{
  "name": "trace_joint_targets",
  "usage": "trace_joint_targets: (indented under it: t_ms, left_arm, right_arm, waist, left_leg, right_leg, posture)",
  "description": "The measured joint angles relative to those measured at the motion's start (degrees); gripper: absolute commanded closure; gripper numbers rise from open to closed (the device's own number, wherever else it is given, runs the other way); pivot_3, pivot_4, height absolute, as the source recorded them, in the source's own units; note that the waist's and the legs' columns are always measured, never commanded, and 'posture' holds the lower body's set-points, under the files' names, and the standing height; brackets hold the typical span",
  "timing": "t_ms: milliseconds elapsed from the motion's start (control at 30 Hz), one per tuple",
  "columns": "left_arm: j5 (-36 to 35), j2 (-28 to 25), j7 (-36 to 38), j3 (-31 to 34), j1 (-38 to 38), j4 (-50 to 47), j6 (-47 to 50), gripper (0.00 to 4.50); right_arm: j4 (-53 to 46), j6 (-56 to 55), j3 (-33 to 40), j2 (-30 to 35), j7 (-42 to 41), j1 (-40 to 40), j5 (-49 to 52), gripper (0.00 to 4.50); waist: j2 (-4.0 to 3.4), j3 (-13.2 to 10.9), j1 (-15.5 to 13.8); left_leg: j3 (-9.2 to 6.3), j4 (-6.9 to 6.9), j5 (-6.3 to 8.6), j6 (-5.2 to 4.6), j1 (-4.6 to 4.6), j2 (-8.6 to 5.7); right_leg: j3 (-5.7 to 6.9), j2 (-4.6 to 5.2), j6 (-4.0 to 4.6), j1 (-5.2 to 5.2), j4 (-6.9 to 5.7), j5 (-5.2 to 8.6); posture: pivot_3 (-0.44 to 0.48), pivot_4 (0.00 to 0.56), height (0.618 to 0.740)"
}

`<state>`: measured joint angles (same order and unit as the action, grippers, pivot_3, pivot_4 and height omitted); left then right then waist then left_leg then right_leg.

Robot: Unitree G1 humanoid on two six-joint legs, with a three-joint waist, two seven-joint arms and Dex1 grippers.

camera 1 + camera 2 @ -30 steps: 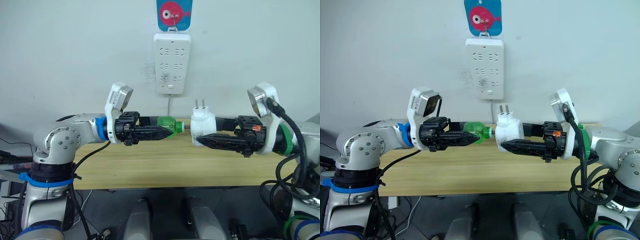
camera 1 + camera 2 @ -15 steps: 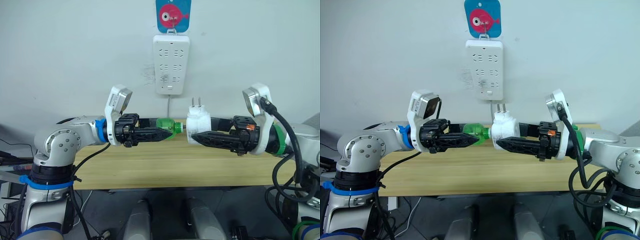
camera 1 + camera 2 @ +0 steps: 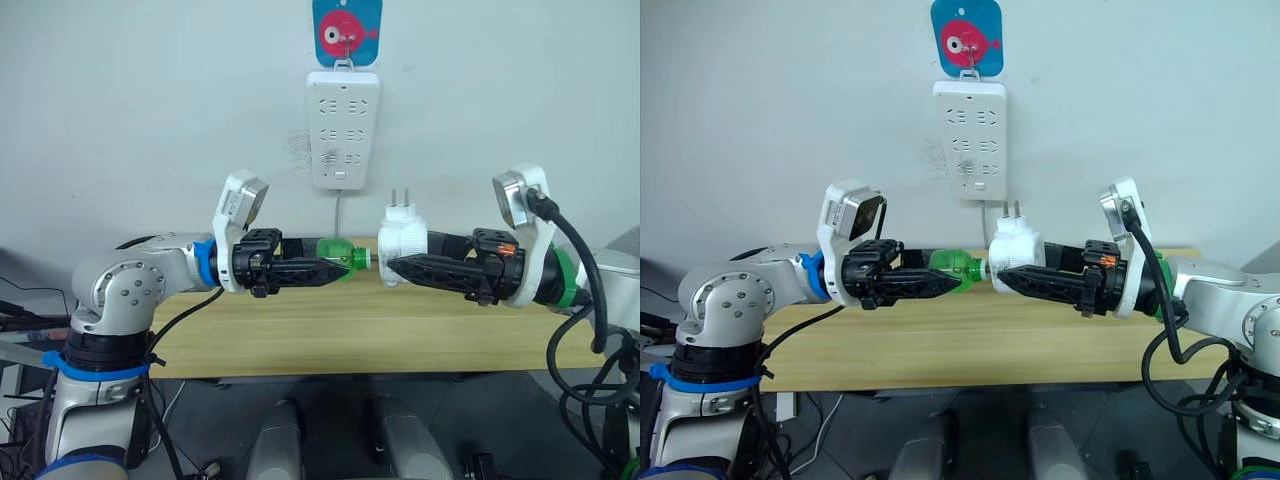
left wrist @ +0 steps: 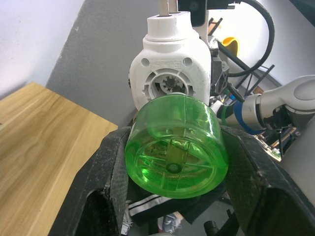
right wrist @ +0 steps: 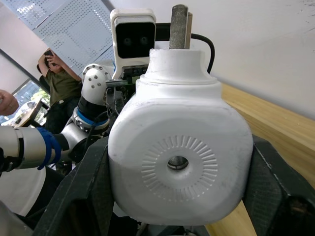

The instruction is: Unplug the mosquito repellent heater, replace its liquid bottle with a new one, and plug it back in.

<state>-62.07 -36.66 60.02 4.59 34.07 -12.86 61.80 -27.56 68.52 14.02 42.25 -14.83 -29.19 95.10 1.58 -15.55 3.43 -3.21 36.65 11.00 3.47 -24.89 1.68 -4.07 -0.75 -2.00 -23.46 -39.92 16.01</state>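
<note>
Currently, the heater (image 3: 402, 240) is held off the wall, in front of and below the power strip (image 3: 343, 128), with its two prongs pointing up. It is pinched between the fingers of the right tool (image 3: 392, 268). The green bottle (image 3: 342, 257) is pinched on its side by the left tool (image 3: 345, 270), its neck pointing at the heater's socket; the two appear to meet or nearly meet, though from the head views it cannot be told whether the neck has entered. In the left wrist view the bottle's base (image 4: 175, 147) sits just in front of the round threaded opening in the heater's underside, roughly in line with it. Both are held above the tabletop (image 3: 300, 330).

Judging by this, the bottle-fitting step is in hand. Whether this is the new bottle cannot be told. Next, the neck needs to be kept coaxial with the socket, pushed in and twisted until seated. After that, the prongs must be lined up with a strip outlet.
</note>
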Motion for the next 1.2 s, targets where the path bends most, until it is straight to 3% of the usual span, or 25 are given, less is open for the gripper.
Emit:
trace_joint_targets:
  t_ms: [300, 1200]
  left_arm:
    - [0.5, 1.2, -0.7, 0.2, 0.4, 1.5, 0.1, 2.16]
    - [-2.8, 1.5, -3.0, 2.2, 0.0, 1.1, 4.9, 2.16]
  right_arm:
    - [-0.6, -3.9, -3.5, 4.9, -0.2, 1.2, 3.1, 1.52]
    - [-0.6, -8.1, -6.3, 6.8, -0.5, 2.1, 3.9, 1.52]
  waist:
    - [0.00, 0.0, -0.1]
    - [0.00, 0.0, -0.2]
  left_leg:
    - [0.00, 0.05, 0.00, -0.01, -0.01, 0.01]
    - [-0.01, 0.08, 0.00, -0.01, -0.02, 0.01]
  right_leg:
    - [-0.01, -0.02, 0.00, 0.01, 0.00, 0.00]
    - [-0.01, -0.02, -0.01, 0.01, -0.02, 0.00]
  posture:
    - [-0.041, 0.166, 0.740]
    - [-0.043, 0.172, 0.740]
